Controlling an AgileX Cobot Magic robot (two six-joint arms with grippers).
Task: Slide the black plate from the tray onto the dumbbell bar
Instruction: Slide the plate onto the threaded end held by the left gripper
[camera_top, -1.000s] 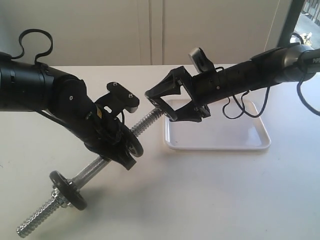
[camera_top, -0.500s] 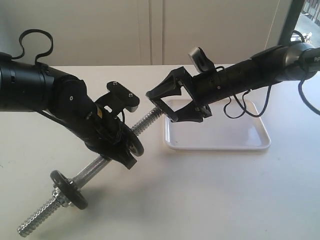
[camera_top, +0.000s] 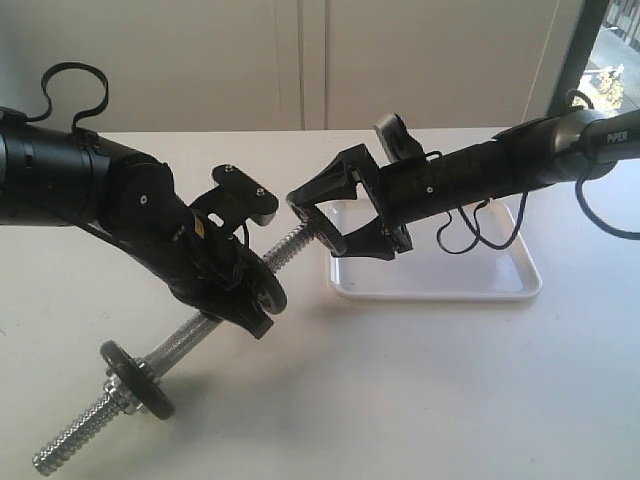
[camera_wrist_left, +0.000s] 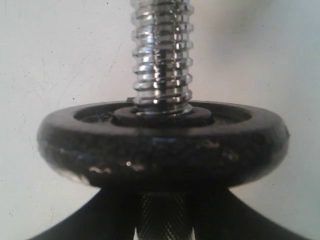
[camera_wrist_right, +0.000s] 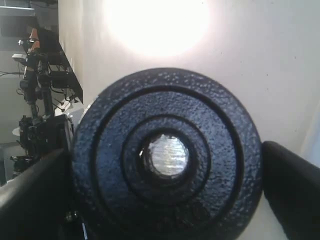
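My right gripper (camera_top: 320, 218) is shut on the black plate (camera_wrist_right: 220, 165), with a finger (camera_wrist_right: 292, 185) at each side of its rim. The plate stands edge-on (camera_top: 316, 222) just off the raised threaded end (camera_top: 292, 245) of the dumbbell bar (camera_top: 190, 340). Through the plate's centre hole the chrome bar end (camera_wrist_right: 167, 155) shows. My left gripper (camera_top: 240, 300) is shut on the knurled middle (camera_wrist_left: 162, 220) and holds the bar tilted. A second black plate (camera_wrist_left: 160, 150) sits on the bar right against that gripper. The white tray (camera_top: 470, 285) lies under the right arm.
A third black plate (camera_top: 135, 378) and a chrome collar nut (camera_top: 122, 398) sit on the bar's low end near the table's front left. A black cable (camera_top: 478, 222) loops from the right arm over the tray. A white wall closes the back.
The right gripper with its plate has sunk a little and edged left toward the bar's raised end. The left arm and the bar have hardly moved.
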